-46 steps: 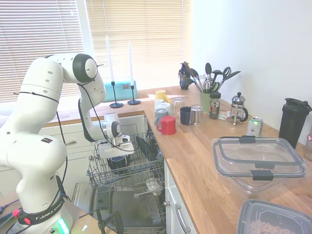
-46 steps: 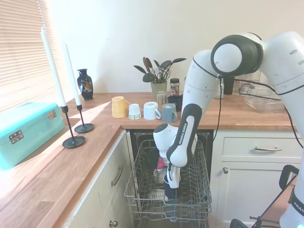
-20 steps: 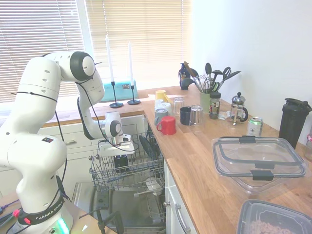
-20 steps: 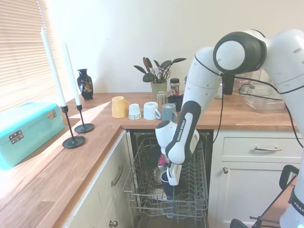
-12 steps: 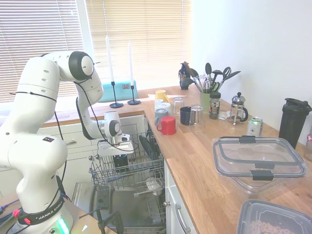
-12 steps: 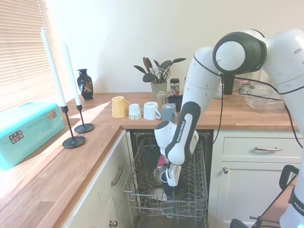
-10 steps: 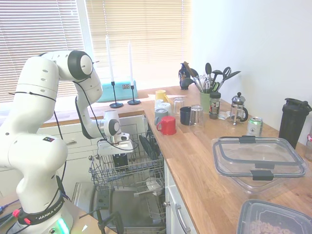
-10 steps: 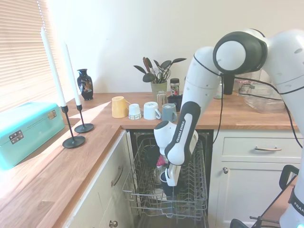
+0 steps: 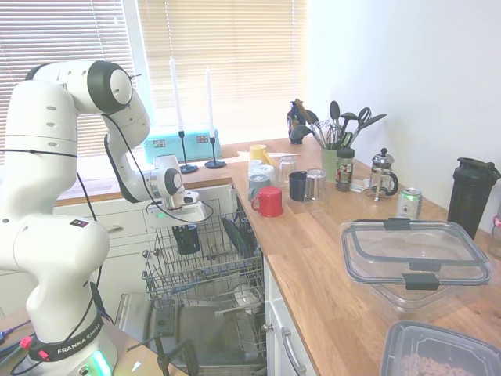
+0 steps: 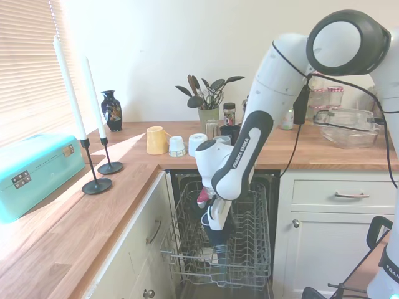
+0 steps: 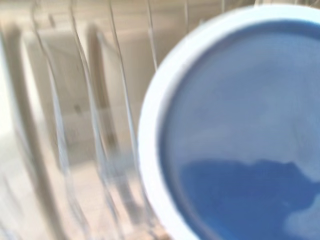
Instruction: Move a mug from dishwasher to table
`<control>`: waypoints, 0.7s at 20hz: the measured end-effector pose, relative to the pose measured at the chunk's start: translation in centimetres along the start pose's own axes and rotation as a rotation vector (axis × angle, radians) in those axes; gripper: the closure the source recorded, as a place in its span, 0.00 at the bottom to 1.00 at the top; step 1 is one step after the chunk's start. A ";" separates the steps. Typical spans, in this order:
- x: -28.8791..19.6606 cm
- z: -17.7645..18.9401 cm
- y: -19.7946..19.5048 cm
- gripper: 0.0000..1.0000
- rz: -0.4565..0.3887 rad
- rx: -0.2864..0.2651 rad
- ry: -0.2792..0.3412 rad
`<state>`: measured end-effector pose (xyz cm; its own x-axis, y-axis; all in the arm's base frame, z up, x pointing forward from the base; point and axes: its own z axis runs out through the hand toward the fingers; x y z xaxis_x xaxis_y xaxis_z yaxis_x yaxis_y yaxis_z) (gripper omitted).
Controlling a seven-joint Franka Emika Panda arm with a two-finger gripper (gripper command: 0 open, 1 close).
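Observation:
A dark navy mug (image 9: 186, 239) hangs upside down just inside the dishwasher's grey wire rack (image 9: 205, 276), still among the tines. My gripper (image 9: 185, 226) is shut on the mug's handle from above. From the other side the mug (image 10: 219, 235) shows below the gripper (image 10: 215, 222), in the rack (image 10: 252, 252). Up close in the wrist view, the mug's blue underside (image 11: 240, 130) with a pale foot ring fills the picture, with blurred rack wires beside it. The wooden table (image 9: 313, 258) runs to the right of the dishwasher.
On the table stand a red mug (image 9: 269, 201), a yellow mug (image 9: 259, 153), another dark mug (image 9: 297, 186), glasses and clear plastic containers (image 9: 415, 254). Dark plates (image 9: 235, 235) stand in the rack. Two candlesticks (image 10: 103, 168) and a teal box (image 10: 31, 171) sit on the window-side counter.
The arm has risen and swung away from the rack's middle, lifting the mug partly out of the wire rack; earlier the mug sat low among the tines.

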<state>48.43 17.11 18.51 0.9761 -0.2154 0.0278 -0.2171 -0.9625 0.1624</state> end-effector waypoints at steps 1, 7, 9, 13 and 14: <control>-0.2 -0.8 -0.7 1.00 0.004 0.011 0.010; 0.1 -4.0 -2.3 1.00 0.061 0.048 0.053; 0.7 -5.5 -2.5 1.00 0.081 0.057 0.066; 1.9 -9.5 -2.6 1.00 0.132 0.095 0.094; 2.3 -10.4 -2.4 1.00 0.147 0.106 0.098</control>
<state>51.25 20.66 28.44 0.9290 -0.3425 0.1403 -0.3516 -0.9351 0.0452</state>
